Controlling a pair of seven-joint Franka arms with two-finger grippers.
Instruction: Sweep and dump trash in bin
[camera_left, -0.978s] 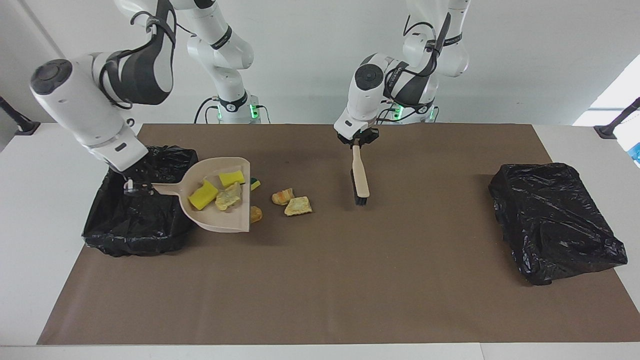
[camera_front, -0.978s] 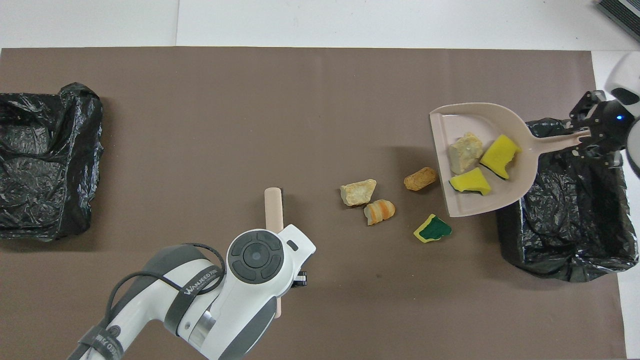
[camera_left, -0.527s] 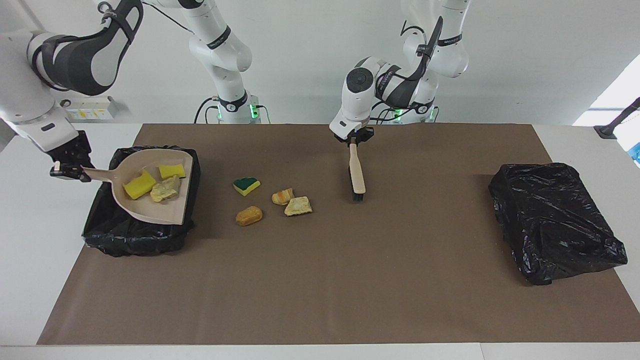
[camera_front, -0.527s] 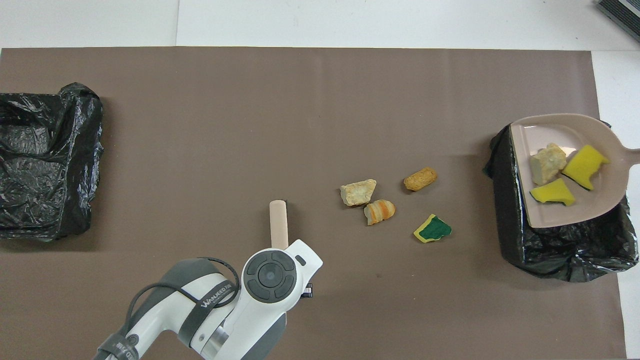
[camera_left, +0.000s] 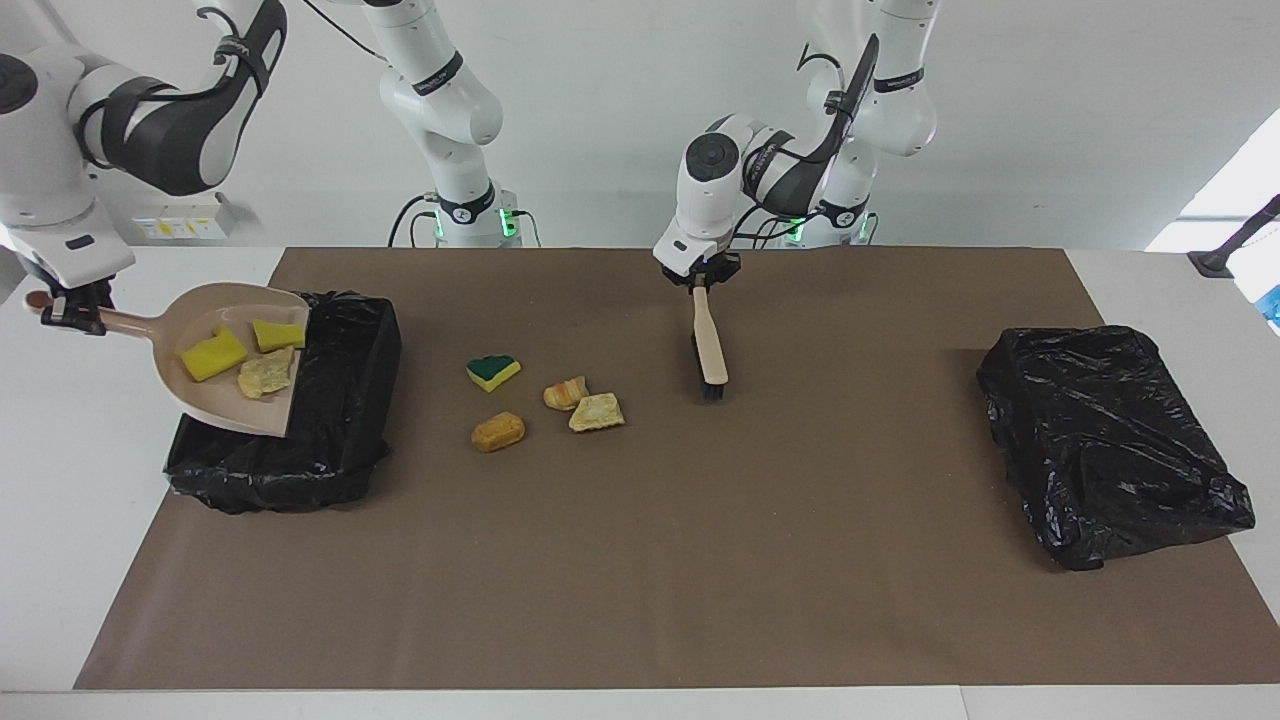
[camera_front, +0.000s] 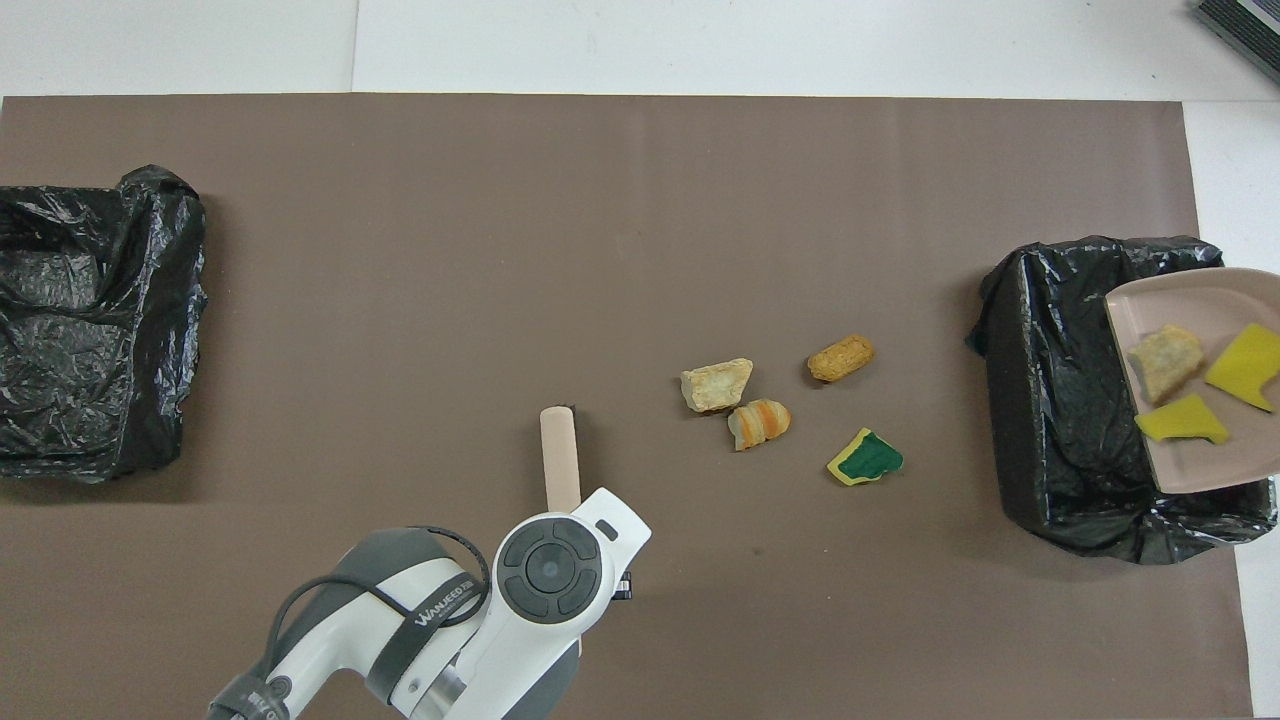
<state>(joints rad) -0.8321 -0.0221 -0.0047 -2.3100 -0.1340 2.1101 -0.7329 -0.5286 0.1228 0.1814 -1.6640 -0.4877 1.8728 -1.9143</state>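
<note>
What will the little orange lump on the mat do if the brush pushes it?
The orange scrap looks like porous foam, so it is probably light and squashy, not breakable. Its rounded, stubby shape suggests it may tumble or roll a bit rather than slide straight. The brush should move it easily across the flat brown mat.

Robot lab, staged test bench. Two white arms (camera_left: 440, 90) bolted at table (camera_left: 60, 480) edge beside brown mat (camera_left: 700, 560) (mat covers most of tabletop). Bare white wall (camera_left: 1050, 120) above table; bag-lined bins (camera_left: 1110, 440) on mat.
</note>
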